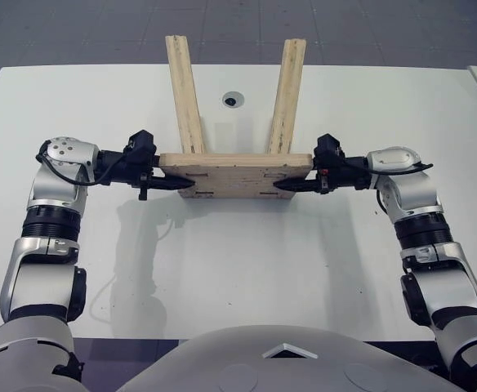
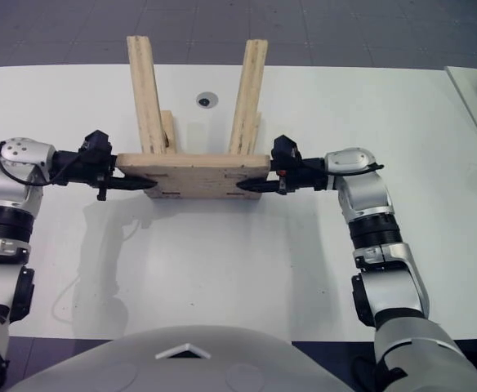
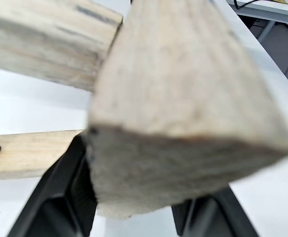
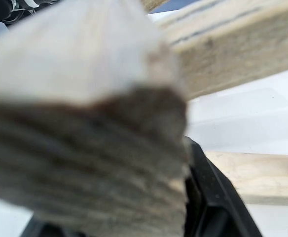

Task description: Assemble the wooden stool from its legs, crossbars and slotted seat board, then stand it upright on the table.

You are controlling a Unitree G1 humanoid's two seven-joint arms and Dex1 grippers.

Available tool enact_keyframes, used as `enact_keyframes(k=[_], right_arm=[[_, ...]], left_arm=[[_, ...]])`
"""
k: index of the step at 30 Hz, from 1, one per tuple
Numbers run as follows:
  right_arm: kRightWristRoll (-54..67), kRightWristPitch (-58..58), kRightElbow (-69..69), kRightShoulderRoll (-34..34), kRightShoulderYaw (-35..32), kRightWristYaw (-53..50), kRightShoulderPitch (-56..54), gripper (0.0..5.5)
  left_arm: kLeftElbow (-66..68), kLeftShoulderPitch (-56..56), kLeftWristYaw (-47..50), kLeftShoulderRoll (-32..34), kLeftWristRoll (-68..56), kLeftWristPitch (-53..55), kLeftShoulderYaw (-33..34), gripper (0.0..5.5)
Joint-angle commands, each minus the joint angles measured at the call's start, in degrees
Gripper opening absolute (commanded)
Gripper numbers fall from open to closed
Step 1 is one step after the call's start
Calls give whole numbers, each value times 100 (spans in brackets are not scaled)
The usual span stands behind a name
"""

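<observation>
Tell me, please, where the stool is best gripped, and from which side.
Grip the seat board at its two short ends: left tool from the robot's left, right tool from the right. The board is a flat slab whose edge a tool can close over, and the legs point away from the robot, leaving both ends free.
</observation>
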Motion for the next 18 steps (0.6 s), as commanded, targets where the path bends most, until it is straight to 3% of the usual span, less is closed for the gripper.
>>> enact_keyframes(k=[1,5,8,10,13,16,18], right_arm=[[1594,2282,-1261,-462,-570,266,12,166],[3903,4364,-1973,-225,-1673,-583,-533,149],[5641,5124,-1315,422,-2551,-2842,-1187,133],[7166,4706,-690,743,-2683,-5104,-1395,133],[8510,3294,-592,1413,-2862,-7806,-1494,133],[8299,1974,-470,2106,-3373,-9569,-1839,133],[7741,1338,109,2331,-3720,-10194,-2175,133]], left_arm=[[-1224,-316,-224,833,-2096,2636,-80,166],[-1133,-1635,-201,961,-3565,5726,636,161],[296,-2919,410,421,-3867,7469,1477,149],[1472,-3603,1273,-32,-3625,7901,2075,142],[3030,-4276,3216,-477,-3756,7285,2913,136],[4019,-4678,5749,-1005,-4352,5632,3616,132],[4571,-4772,7390,-1345,-4829,4489,4073,132]])
